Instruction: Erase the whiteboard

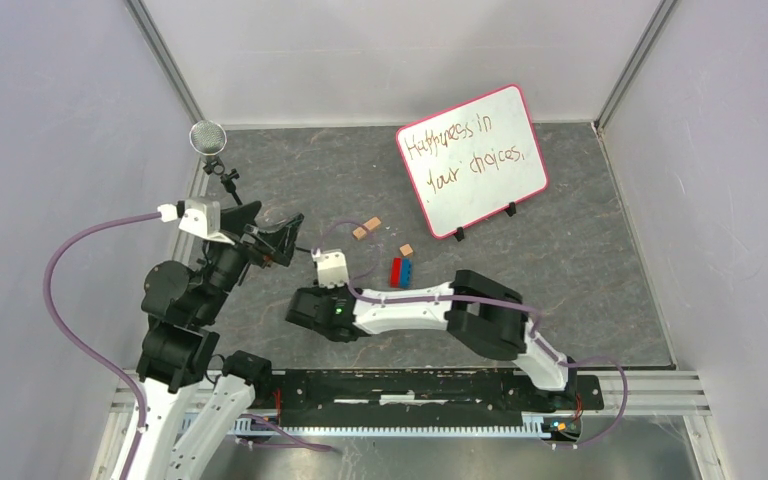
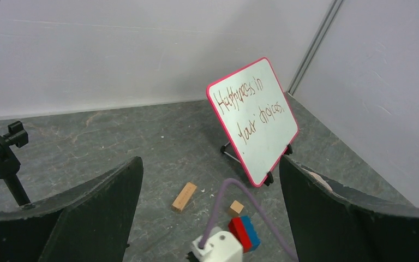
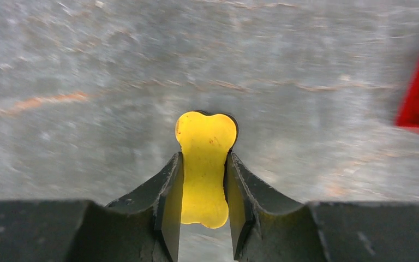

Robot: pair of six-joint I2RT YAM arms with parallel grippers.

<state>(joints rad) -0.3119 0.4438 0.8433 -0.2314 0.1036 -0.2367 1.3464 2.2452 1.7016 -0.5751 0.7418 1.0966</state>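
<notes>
Whiteboard [image 1: 472,160] with handwriting propped upper right, left fingers [image 2: 87,218] spread apart, right fingers [image 3: 168,218] pinching yellow bone-shaped piece [image 3: 204,164]

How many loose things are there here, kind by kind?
whiteboard: 1
wooden blocks: 2
red brick: 1
blue brick: 1
yellow piece, gripped in the right end effector: 1
Total: 6

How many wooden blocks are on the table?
2: a long block, left of the red-blue brick; a small block just beyond that brick. Others may be hidden.
</notes>
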